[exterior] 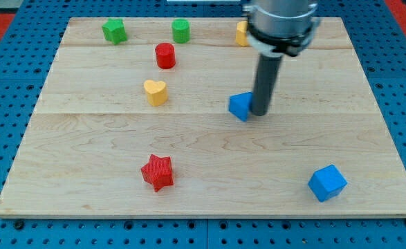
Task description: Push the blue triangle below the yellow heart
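Observation:
The blue triangle [241, 106] lies near the board's middle, right of centre. The yellow heart [155, 91] lies to its left, a little higher in the view. My tip [260, 113] stands right against the blue triangle's right side, touching or nearly touching it. The dark rod rises from the tip to the arm's grey head at the view's top.
A red star [158, 172] lies at lower left, a blue cube [326, 182] at lower right. A red cylinder [164, 55], a green block [115, 31], a second green block [180, 30] and a partly hidden yellow block [241, 33] sit near the top edge.

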### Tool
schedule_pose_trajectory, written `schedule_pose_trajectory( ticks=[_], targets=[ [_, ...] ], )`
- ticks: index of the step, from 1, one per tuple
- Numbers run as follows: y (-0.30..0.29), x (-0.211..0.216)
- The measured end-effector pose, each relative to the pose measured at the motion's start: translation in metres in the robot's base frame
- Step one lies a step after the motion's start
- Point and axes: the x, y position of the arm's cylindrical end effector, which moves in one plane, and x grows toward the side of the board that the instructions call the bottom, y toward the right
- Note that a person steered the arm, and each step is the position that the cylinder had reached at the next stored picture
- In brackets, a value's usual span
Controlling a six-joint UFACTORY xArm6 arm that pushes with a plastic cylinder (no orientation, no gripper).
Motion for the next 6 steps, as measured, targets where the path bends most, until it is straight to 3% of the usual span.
schedule_pose_trajectory(
  ticks=[1,2,4,6],
  targets=[
    [-0.02,-0.008],
    [0.019,-0.048],
    [-0.061,-0.015],
    [-0.038,0.001]
  ],
)
